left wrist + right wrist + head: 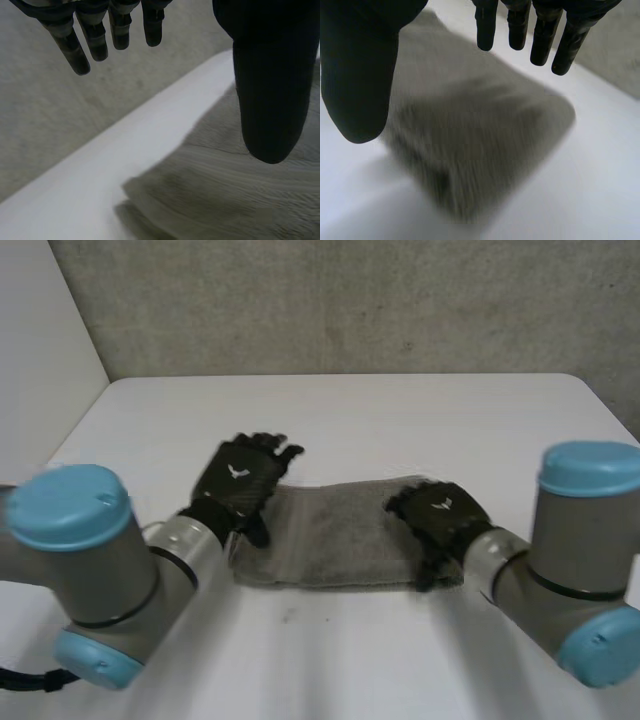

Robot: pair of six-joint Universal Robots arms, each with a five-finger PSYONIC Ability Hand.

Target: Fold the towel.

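Lying flat mid-counter (330,650), w/ bare white in front, the grey towel (335,535) looks already folded into a long strip between both arms. The left robot hand (238,480) hovers over its left end and the right robot hand (440,515) over its right end. Each has straight fingers, thumb spread wide, nothing held. Prob. soft, light, floppy, w/ layers apt to slide apart, so best pinch all layers at an end's corners. Can't tell if either palm touches cloth. The right end is partly hidden under the hand. Beyond is a grey wall (350,310).
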